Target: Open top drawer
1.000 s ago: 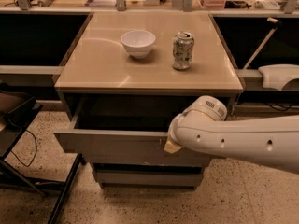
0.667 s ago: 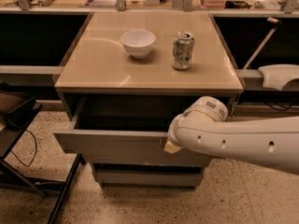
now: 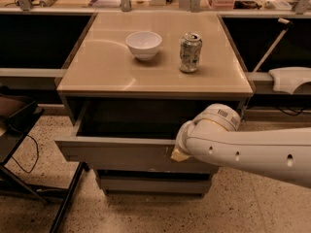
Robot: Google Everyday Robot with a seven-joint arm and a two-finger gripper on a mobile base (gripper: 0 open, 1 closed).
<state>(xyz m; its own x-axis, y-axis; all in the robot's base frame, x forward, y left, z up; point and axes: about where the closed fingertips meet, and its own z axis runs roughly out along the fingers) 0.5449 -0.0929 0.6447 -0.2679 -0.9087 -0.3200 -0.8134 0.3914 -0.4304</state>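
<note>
Table (image 3: 97,79) with bowl (image 3: 144,44) left of can (image 3: 190,52), near but apart. Beneath the tabletop, the top drawer (image 3: 116,152) stands out forward. The gripper (image 3: 178,152) is at the drawer front, right of centre, on the arm (image 3: 248,152) entering from the right. A lower drawer front (image 3: 150,183) lies below.

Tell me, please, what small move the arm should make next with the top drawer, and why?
Probably a short, straight pull outward, away from the cabinet, drawing the top drawer a little farther out. It already stands partly open, its dark inside showing below the tabletop, and the end effector sits at the right part of its front.
</note>
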